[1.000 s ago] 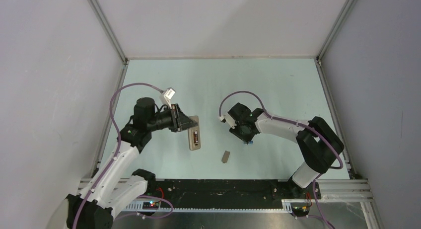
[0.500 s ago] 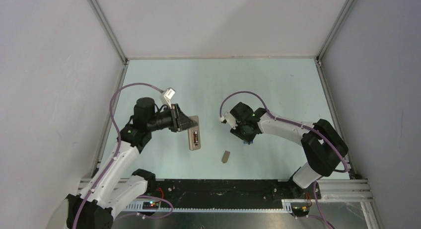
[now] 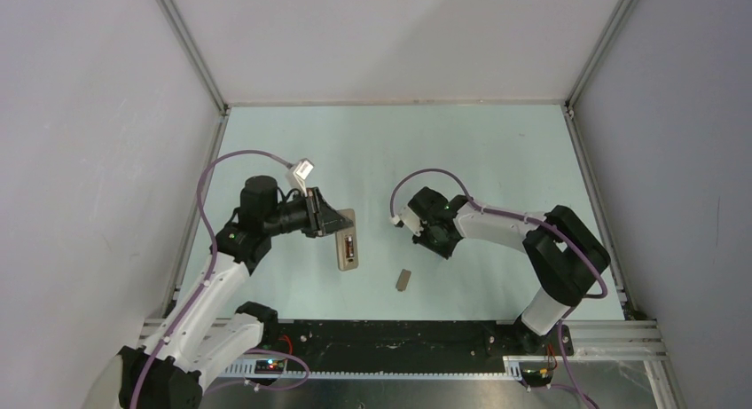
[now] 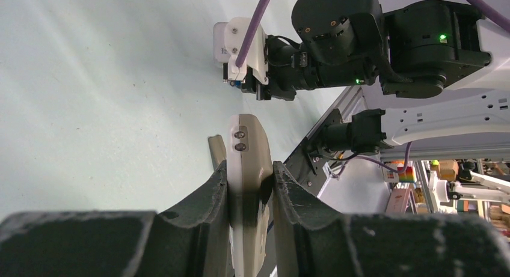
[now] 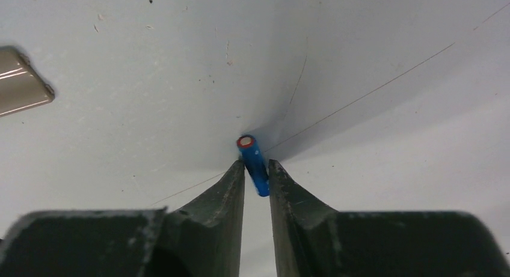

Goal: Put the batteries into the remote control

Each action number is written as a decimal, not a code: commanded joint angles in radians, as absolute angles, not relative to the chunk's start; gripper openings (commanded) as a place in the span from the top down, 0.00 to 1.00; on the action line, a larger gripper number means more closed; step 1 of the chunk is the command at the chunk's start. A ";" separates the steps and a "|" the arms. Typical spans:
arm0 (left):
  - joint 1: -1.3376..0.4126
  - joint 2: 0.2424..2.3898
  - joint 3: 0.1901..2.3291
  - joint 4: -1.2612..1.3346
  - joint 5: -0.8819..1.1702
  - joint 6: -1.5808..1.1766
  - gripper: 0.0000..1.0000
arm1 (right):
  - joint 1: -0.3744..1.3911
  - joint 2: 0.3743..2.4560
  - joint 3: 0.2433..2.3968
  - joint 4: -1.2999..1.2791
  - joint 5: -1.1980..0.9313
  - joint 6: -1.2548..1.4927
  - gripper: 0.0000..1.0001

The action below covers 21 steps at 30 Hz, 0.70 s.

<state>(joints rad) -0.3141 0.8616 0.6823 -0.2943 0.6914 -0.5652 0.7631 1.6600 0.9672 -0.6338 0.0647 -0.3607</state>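
- L hand (image 4: 249,172): clamped tight on remote control (image 4: 245,145), seen edge-on.
- R hand (image 5: 257,164): fingers nearly together, seemingly pinching blue battery (image 5: 252,151) lying on tabletop (image 5: 361,60), red-ringed end outward.

White-and-black arms (image 3: 505,229), purple cables (image 4: 258,17), dark jaws.

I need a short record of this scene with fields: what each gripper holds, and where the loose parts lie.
left gripper: shut on remote, by its sides
right gripper: shut on blue battery, near the table
remote back: up, open; dark battery seems inside
cover: loose on table, toward the near edge
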 commanded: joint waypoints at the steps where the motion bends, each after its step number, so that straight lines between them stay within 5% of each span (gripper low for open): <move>1: -0.316 0.845 0.691 -0.255 0.704 -0.548 1.00 | 0.765 1.669 0.966 -0.595 0.065 -0.384 0.80; 9: -0.316 0.851 0.688 -0.256 0.705 -0.548 1.00 | 0.763 1.651 0.968 -0.629 0.033 -0.346 0.99; 21: -0.318 0.887 0.702 -0.254 0.767 -0.575 1.00 | 0.787 1.211 1.004 -0.511 -0.254 0.351 1.00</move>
